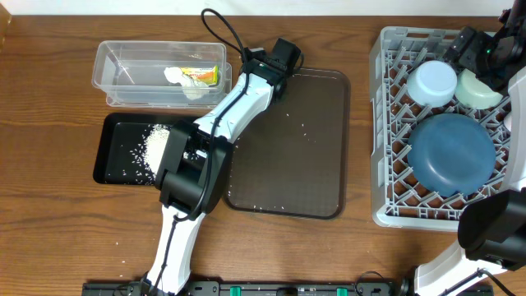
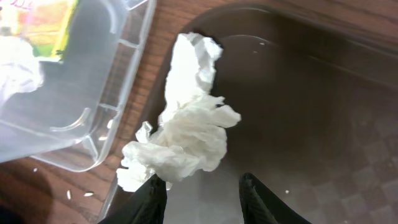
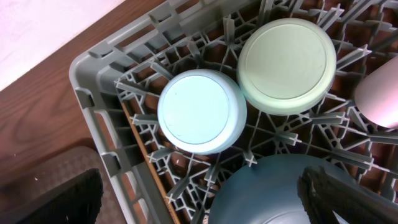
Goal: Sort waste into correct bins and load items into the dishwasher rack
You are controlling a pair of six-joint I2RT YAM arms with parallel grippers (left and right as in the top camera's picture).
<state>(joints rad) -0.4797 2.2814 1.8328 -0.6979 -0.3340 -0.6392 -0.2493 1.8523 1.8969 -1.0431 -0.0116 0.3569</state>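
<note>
Left gripper (image 2: 202, 193): jaws apart, bare gap between them, poised over the corner of the brown serving tray (image 2: 311, 93). Crumpled tissue (image 2: 186, 130) lies draped across that tray's rim, its lower end touching the left-hand finger; not clamped as far as I can see. Clear tub (image 2: 93, 93) sits just beside it and already holds the snack wrapper (image 2: 40, 22) and a white wad (image 2: 15, 68).

Right gripper (image 3: 205, 199): jaws wide, empty, above the dishwasher rack (image 1: 386, 123).

Progress, judged:
- Rice heap (image 1: 156, 144) is in the black tray (image 1: 115, 131); stray grains (image 1: 306, 131) are left on the serving tray.
- Large blue bowl (image 1: 452, 152), pale blue bowl (image 1: 431, 82) and mint bowl (image 1: 477, 90) are racked upside down.
- Cup and wooden stick: cannot confirm.
- Left to do: grip the tissue and move it into the tub. Task looks near its end.
</note>
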